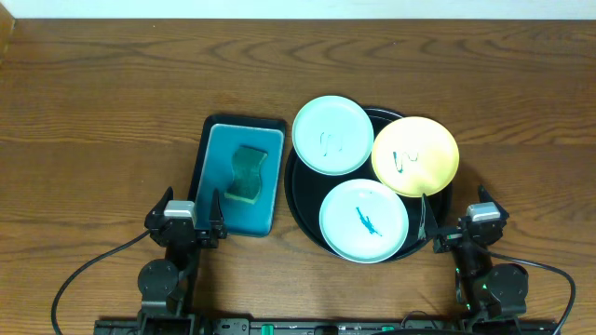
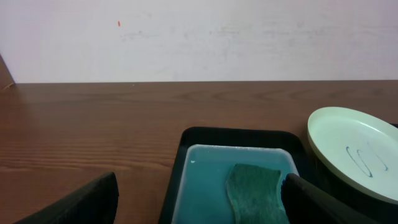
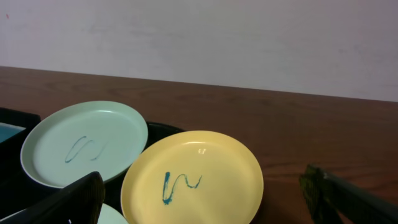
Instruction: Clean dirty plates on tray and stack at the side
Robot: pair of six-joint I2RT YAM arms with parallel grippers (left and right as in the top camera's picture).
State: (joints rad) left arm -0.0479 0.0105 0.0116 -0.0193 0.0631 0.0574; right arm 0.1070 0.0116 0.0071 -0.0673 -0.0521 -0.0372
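Three plates lie on the round black tray (image 1: 303, 200). A pale mint plate (image 1: 332, 135) with a faint scribble sits at the tray's back left, also in the left wrist view (image 2: 357, 158) and the right wrist view (image 3: 84, 149). A yellow plate (image 1: 415, 155) with a teal scribble sits at the back right (image 3: 193, 177). A second mint plate (image 1: 364, 221) with a teal mark sits at the front. My left gripper (image 1: 191, 223) is open and empty by the teal tray's near end (image 2: 199, 199). My right gripper (image 1: 461, 228) is open and empty at the black tray's near right (image 3: 202, 199).
A rectangular teal tray (image 1: 216, 177) with a dark rim lies left of the black tray and holds a green sponge (image 1: 247, 174), also in the left wrist view (image 2: 255, 193). Bare wooden table (image 1: 112, 102) spreads to the left, back and right.
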